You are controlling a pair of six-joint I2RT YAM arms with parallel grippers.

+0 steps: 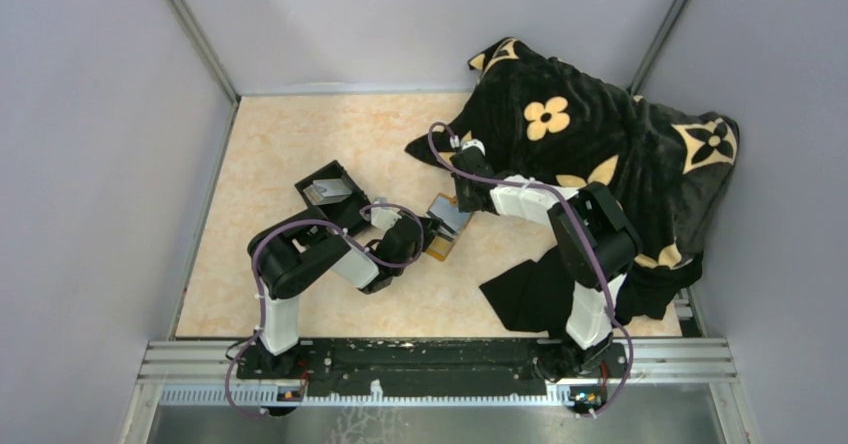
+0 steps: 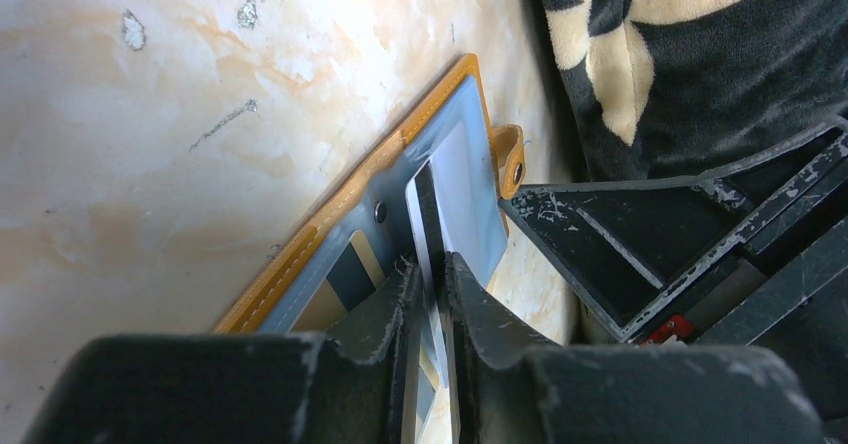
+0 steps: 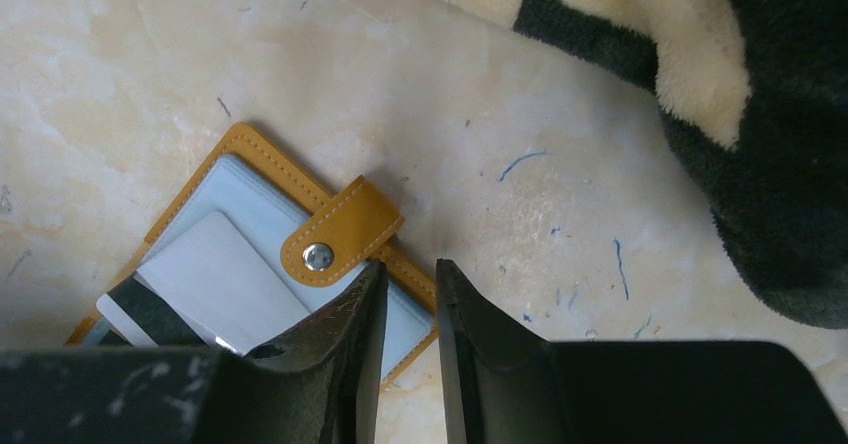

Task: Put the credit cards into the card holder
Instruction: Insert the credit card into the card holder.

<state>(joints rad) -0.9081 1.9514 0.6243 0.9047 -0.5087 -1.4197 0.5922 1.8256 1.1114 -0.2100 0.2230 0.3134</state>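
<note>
The card holder (image 1: 441,248) lies open mid-table, orange-tan rim (image 2: 330,224) around a grey-blue inside, snap strap (image 3: 340,232) folded over it. A pale credit card (image 2: 462,204) with a dark stripe stands edge-on between the jaws of my left gripper (image 2: 432,269), its far end against the holder's inside. The jaws are narrowly apart, and a slit shows beside the card. That card (image 3: 215,279) lies slanted on the holder. A tan card (image 2: 350,264) shows in a holder pocket. My right gripper (image 3: 410,274) hangs slightly open over the holder's corner (image 3: 415,279).
A black open box (image 1: 328,189) with silver cards inside sits left of the holder. A black blanket with tan flowers (image 1: 600,134) covers the right and back right, close to the holder (image 3: 760,114). Grey walls close in the table.
</note>
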